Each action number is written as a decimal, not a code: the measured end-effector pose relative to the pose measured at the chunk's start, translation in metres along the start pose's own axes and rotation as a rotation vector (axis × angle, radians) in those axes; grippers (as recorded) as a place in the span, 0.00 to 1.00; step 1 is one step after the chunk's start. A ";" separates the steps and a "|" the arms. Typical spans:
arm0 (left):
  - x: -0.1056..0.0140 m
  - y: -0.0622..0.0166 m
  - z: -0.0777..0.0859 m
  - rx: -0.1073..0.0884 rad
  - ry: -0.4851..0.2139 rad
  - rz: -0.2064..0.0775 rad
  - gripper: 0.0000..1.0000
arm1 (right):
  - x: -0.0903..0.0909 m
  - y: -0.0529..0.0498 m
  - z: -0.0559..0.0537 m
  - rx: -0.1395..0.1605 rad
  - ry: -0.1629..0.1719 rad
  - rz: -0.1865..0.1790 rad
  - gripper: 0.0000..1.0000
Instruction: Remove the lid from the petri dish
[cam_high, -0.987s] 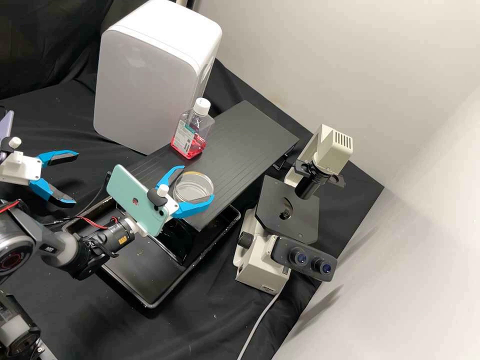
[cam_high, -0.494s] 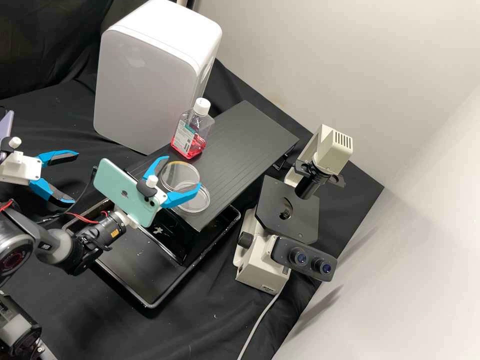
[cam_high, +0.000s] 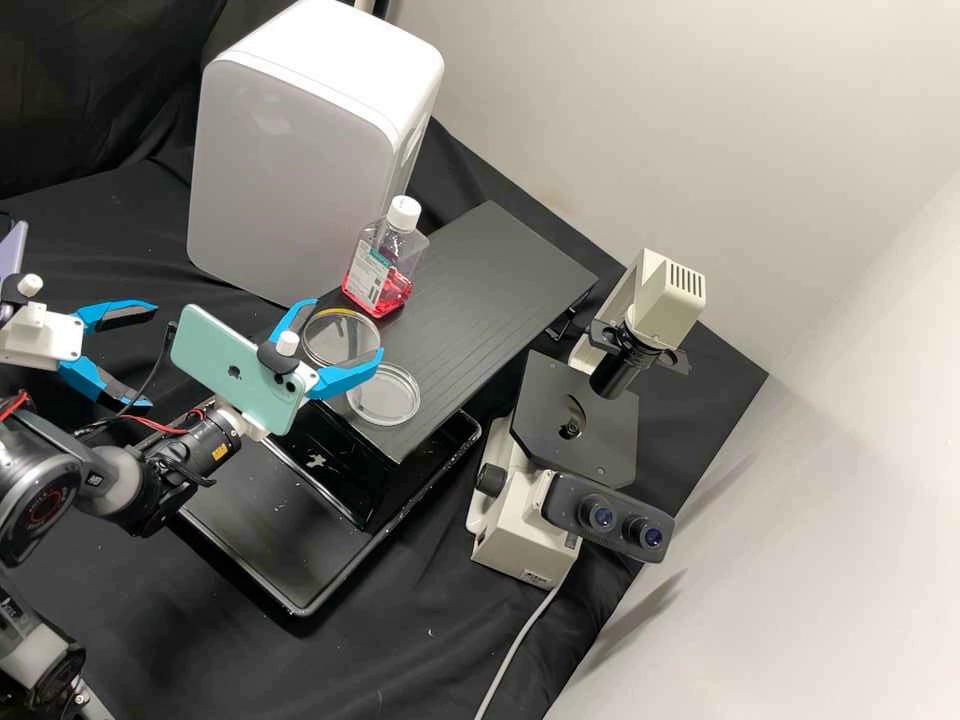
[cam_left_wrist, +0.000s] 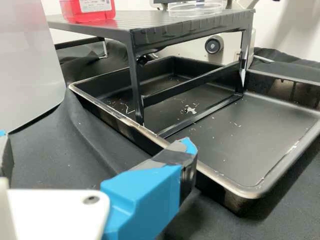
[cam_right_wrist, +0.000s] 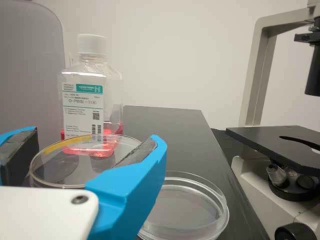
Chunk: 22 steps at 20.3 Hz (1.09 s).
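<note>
— On the near corner of the black rack (cam_high: 480, 280), what lies there?
— The petri dish (cam_high: 385, 392), open and flat on the ribbed top, close to the rack's near edge.
— And the lid (cam_high: 340, 338)?
— Held clear of the dish, just beside it toward the rack's left corner. The right jaws are clamped on its rim, one blue finger (cam_high: 350, 378) on each side. From the right wrist view it looks roughly level, though I can't rule out a slight tilt.
— Where are the left jaws?
— Near the left edge of the desk (cam_high: 150, 220), well apart from the rack, above the black cloth. They stand apart with nothing between them, and the tray (cam_high: 290, 540) lies near them.
— What else stands on the rack?
— A bottle (cam_high: 380, 262) with a white cap and red liquid, at the rack's left edge, just beside the white box (cam_high: 300, 140) toward the desk's far-left corner. The tray sits under the rack's legs, and a microscope (cam_high: 570, 470) stands toward the desk's right edge.
</note>
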 end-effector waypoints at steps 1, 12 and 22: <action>0.000 0.0000 0.000 0.000 0.000 0.000 1.00 | 0.000 0.000 0.001 0.002 -0.008 0.001 0.00; 0.000 0.0000 0.000 0.000 0.000 0.000 1.00 | 0.003 -0.013 0.011 -0.025 -0.048 -0.044 0.00; 0.000 0.0000 0.000 0.000 0.000 0.000 1.00 | 0.005 -0.014 0.009 -0.023 -0.039 -0.048 1.00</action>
